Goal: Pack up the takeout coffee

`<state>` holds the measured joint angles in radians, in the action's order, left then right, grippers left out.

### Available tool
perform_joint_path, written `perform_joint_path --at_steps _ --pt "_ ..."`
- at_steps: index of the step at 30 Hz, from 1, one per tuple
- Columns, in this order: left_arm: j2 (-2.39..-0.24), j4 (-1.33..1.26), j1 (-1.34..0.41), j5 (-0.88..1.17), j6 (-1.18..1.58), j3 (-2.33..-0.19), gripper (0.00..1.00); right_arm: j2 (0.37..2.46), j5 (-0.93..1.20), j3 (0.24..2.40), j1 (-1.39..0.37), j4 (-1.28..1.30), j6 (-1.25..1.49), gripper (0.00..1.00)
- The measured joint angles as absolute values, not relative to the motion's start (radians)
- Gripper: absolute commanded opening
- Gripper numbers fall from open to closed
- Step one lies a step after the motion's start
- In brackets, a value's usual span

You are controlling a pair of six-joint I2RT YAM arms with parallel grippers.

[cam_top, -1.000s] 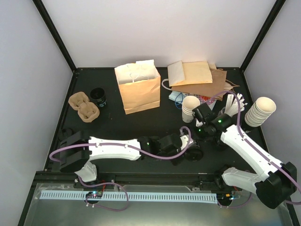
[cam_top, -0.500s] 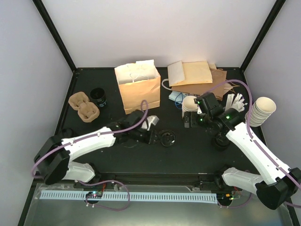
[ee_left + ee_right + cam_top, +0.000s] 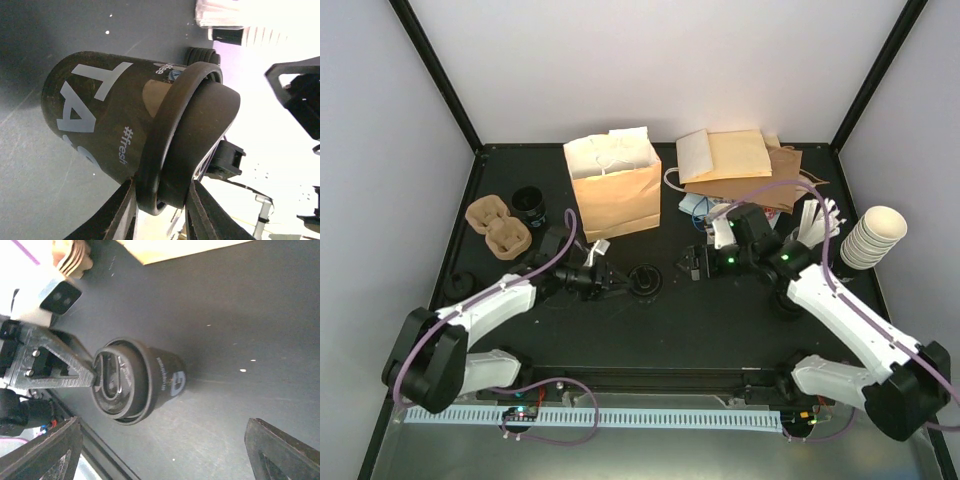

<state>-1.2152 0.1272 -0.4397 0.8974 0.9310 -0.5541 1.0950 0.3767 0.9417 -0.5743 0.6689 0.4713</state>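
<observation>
The takeout coffee [image 3: 646, 280] is a black paper cup with white lettering [image 3: 100, 115] and a black lid [image 3: 185, 145]. It stands upright in the middle of the table, in front of the brown paper bag [image 3: 613, 190]. My left gripper [image 3: 616, 280] reaches in from the left. It is shut on the lid's rim, one finger on each side [image 3: 160, 210]. My right gripper [image 3: 695, 262] hovers just right of the cup, open wide with nothing between its fingers [image 3: 165, 455]. The right wrist view shows the cup [image 3: 150, 377] and the left finger [image 3: 55, 360] on its lid.
The paper bag stands open at the back centre. A brown pulp two-cup tray and a lidless black cup [image 3: 530, 205] sit at the left. Flat paper bags [image 3: 735, 160] lie at the back right. Cream cup stacks stand behind my right gripper [image 3: 723, 228] and at the right edge [image 3: 872, 238].
My left arm has swung left with the cup, from right of centre to in front of the bag. My right gripper has followed to the left, still open.
</observation>
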Motion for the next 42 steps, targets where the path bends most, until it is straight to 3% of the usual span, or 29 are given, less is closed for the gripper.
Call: perform_joint_path --at_steps 13,18,21,25,29,35,42 --pt "-1.359 0.051 -0.359 0.992 0.942 -0.553 0.32 1.296 0.417 0.926 -0.723 0.533 0.504 0.89" --pt "-1.383 0.052 -0.359 0.987 0.933 -0.553 0.57 1.341 0.402 0.925 -0.734 0.514 0.508 0.89" --pt "-1.38 0.061 -0.359 0.979 0.917 -0.554 0.67 1.343 0.392 0.925 -0.734 0.513 0.507 0.89" --pt "-1.345 0.109 -0.359 0.947 0.882 -0.556 0.75 1.343 0.366 0.926 -0.734 0.52 0.498 0.89" --pt "-1.26 0.175 -0.36 0.905 0.828 -0.564 0.77 1.342 0.331 0.938 -0.735 0.551 0.477 0.88" --pt "-1.159 0.334 -0.471 0.73 0.669 -0.667 0.98 1.322 0.26 0.959 -0.735 0.599 0.447 0.83" --pt "-1.188 0.567 -0.76 0.31 0.541 -0.937 0.99 1.223 0.084 0.963 -0.732 0.64 0.486 0.83"
